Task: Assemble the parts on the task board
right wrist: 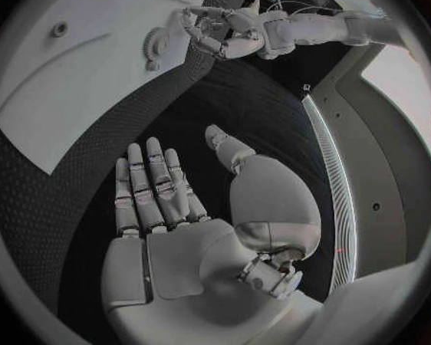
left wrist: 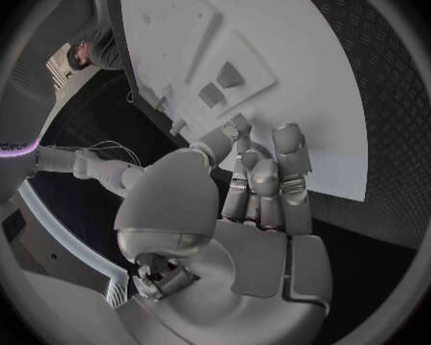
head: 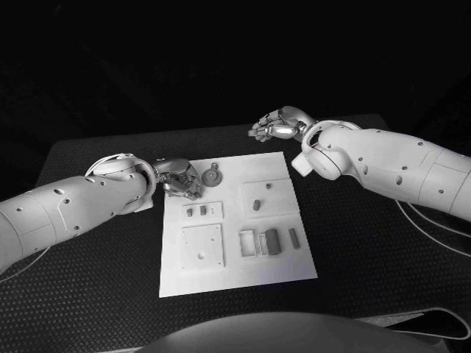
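Gear (head: 211,177) sits at the task board's (head: 283,272) far-left corner, just beside my left hand (head: 178,179) — fingers side by side, curled, empty. My right hand (head: 274,126) hovers spread beyond the far edge. Best approach, I'd judge — pinch the gear's rim squarely, lift level.

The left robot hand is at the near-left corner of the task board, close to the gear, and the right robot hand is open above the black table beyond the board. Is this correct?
Not quite: the left robot hand is at the far-left corner of the task board, not the near-left one, as the head view shows. The rest holds: it is close to the gear, and the right robot hand is open above the black table beyond the board.
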